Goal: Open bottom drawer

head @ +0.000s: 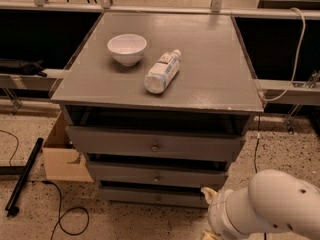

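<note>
The grey cabinet (165, 49) has three drawer fronts. The bottom drawer (135, 195) is the lowest, thin grey strip, with a small round knob (158, 199), and looks closed. My white arm (270, 206) fills the lower right corner and covers the drawer's right end. My gripper (207, 233) shows as two pale tan pieces, one by the drawer's right end and one at the bottom edge, to the right of and below the knob, apart from it.
The middle drawer (155, 175) and the top drawer (155, 145) sit above; the top one stands slightly out. A white bowl (127, 48) and a lying bottle (162, 71) rest on the cabinet top. A cardboard box (62, 156), a black pole (22, 176) and cables (70, 219) are at the left.
</note>
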### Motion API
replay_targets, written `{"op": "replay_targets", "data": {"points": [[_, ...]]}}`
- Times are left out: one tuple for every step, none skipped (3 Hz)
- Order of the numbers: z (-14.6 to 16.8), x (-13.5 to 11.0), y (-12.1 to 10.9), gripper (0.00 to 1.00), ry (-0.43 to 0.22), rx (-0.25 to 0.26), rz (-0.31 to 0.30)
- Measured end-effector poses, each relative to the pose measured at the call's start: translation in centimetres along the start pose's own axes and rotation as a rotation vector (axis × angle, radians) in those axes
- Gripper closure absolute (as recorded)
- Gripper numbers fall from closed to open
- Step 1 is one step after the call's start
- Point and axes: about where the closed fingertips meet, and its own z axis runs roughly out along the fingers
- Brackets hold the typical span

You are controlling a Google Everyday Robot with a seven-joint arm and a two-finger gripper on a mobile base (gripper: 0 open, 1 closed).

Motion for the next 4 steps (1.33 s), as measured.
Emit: {"op": "replay_targets", "data": {"points": [[-0.6,0.2,-0.1,0.00,-0.002,0.072,0.010],[-0.7,0.2,-0.1,0.00,-0.002,0.077,0.010],[0.9,-0.3,-0.4,0.00,0.008,0.032,0.031],[7.5,-0.9,-0.9,0.00,0.067,-0.061,0.086]]}}
